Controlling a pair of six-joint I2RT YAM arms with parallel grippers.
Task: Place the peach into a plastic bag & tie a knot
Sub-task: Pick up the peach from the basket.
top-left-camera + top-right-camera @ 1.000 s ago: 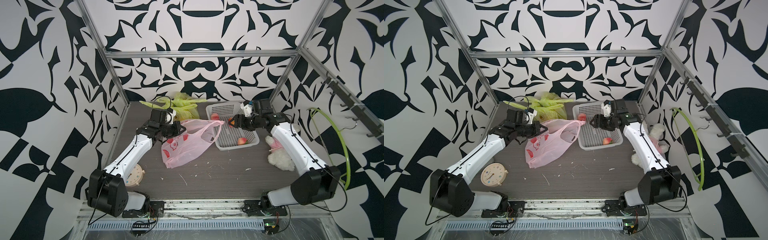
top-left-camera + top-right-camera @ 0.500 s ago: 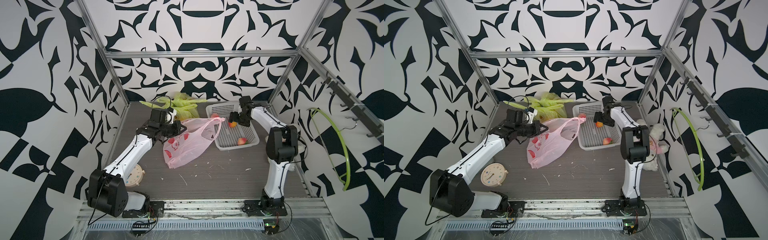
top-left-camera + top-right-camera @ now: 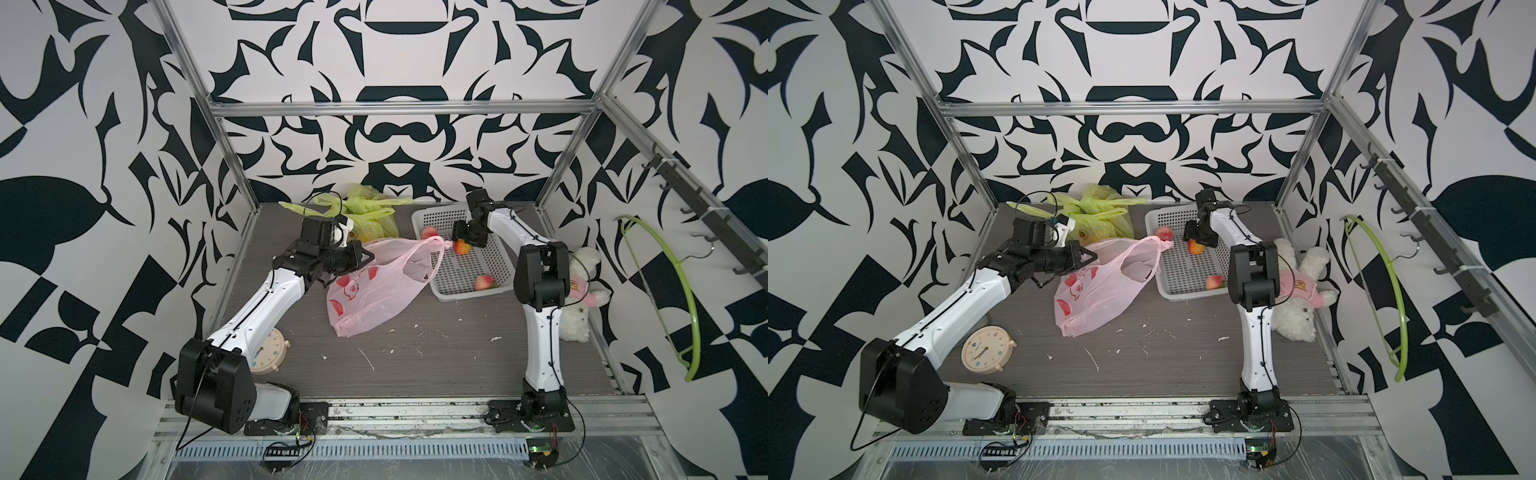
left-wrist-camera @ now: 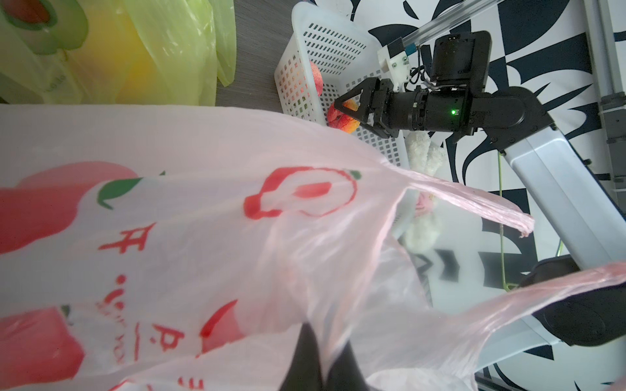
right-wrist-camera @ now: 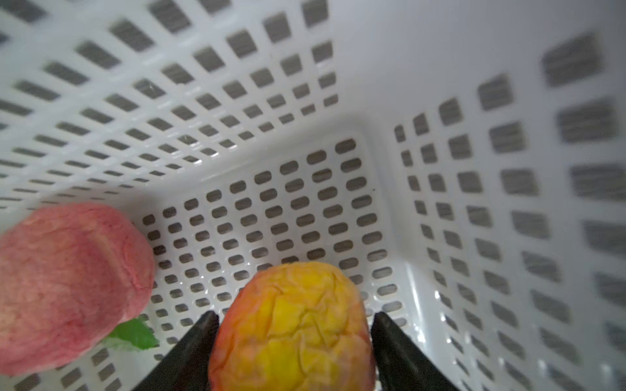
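An orange-yellow peach (image 5: pixel 294 325) sits inside the white basket (image 3: pixel 465 291), and my right gripper (image 5: pixel 294 316) is shut on it, one jaw against each side. In both top views this peach (image 3: pixel 462 247) (image 3: pixel 1196 247) is at the basket's left side, next to a handle of the pink plastic bag (image 3: pixel 374 295). My left gripper (image 3: pixel 370 252) is shut on that bag's rim (image 4: pixel 325 342) and holds the mouth up and open. A pinker peach (image 5: pixel 67 284) lies beside the held one. Another peach (image 3: pixel 484 282) rests near the basket's front.
A green plastic bag (image 3: pixel 365 212) lies at the back. A round clock (image 3: pixel 270 349) sits under my left arm. A plush rabbit (image 3: pixel 582 291) lies right of the basket behind my right arm. A green hanger (image 3: pixel 681 291) hangs on the right wall.
My right arm's elbow has swung up and inward, so the arm now stands upright beside the basket; its gripper stays at the orange-yellow peach. The left arm and bag have barely moved.
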